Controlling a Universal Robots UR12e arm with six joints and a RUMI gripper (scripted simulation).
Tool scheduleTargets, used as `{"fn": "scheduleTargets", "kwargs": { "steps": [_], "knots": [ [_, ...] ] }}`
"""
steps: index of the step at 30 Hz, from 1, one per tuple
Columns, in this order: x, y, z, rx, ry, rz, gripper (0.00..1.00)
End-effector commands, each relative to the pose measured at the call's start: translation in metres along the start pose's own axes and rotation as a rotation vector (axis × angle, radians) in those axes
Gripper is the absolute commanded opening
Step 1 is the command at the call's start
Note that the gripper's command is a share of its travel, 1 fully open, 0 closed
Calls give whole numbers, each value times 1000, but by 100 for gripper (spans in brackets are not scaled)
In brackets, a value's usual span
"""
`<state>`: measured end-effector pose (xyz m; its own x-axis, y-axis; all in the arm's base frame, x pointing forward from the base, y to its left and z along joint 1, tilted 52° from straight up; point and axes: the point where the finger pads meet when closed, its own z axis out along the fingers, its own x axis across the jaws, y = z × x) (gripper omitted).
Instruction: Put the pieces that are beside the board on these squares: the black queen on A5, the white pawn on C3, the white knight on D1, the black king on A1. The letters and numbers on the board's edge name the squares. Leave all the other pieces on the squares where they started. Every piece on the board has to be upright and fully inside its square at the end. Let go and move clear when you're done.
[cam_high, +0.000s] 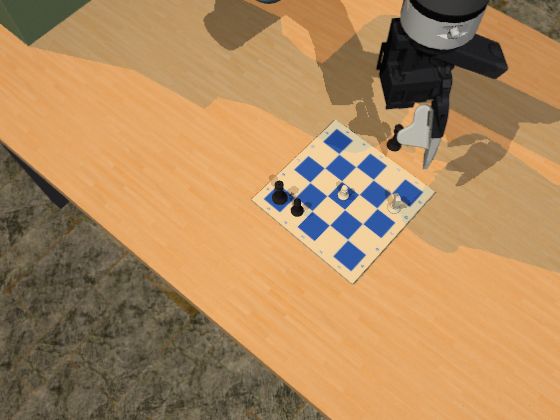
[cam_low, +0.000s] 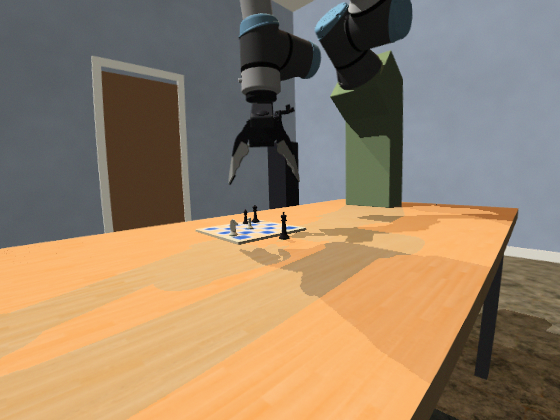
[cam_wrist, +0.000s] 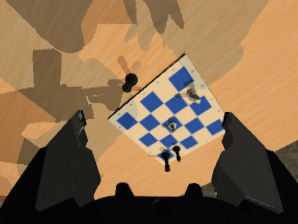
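- Overhead, the two-jaw black gripper with pale grey fingertips (cam_low: 264, 170) hangs from the grey-and-blue robot arm (cam_low: 260, 55) well above the table, its jaws spread fully apart with nothing between them.
- Seen from the top camera, the gripper (cam_high: 425, 137) sits over the bare wood just off the board's far edge, close to the lone black piece there.
- That tall black king with a cross on top (cam_high: 395, 138) stands upright on the orange wooden table (cam_high: 150, 165), just beside the blue-and-cream chessboard (cam_high: 320, 250) and not on any square.
- On the board, a black queen (cam_high: 279, 193) stands upright on a blue corner square at the left.
- A smaller black pawn (cam_high: 297, 207) stands just beside it on the adjoining cream square.
- A white pawn (cam_high: 343, 192) stands on a blue square near the board's middle.
- A white knight (cam_high: 395, 203) stands on a cream square along the right-hand edge.
- The edge letters and numbers are too small to read, so square names cannot be told.
- From the wrist camera, the black king (cam_wrist: 129, 81) shows beyond the board's edge, between the two dark fingers.
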<state>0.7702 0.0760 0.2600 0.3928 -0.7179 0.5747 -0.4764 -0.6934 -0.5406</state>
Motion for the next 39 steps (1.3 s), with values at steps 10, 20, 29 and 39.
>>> {"fn": "scheduleTargets", "kwargs": {
  "steps": [10,20,29,39],
  "knots": [
    [-19,-1,-4,0,7,429,100],
    [-33,0,-7,1,8,704,100],
    [-39,1,-9,2,8,827,100],
    [-43,2,-10,3,8,906,100]
  ]
}}
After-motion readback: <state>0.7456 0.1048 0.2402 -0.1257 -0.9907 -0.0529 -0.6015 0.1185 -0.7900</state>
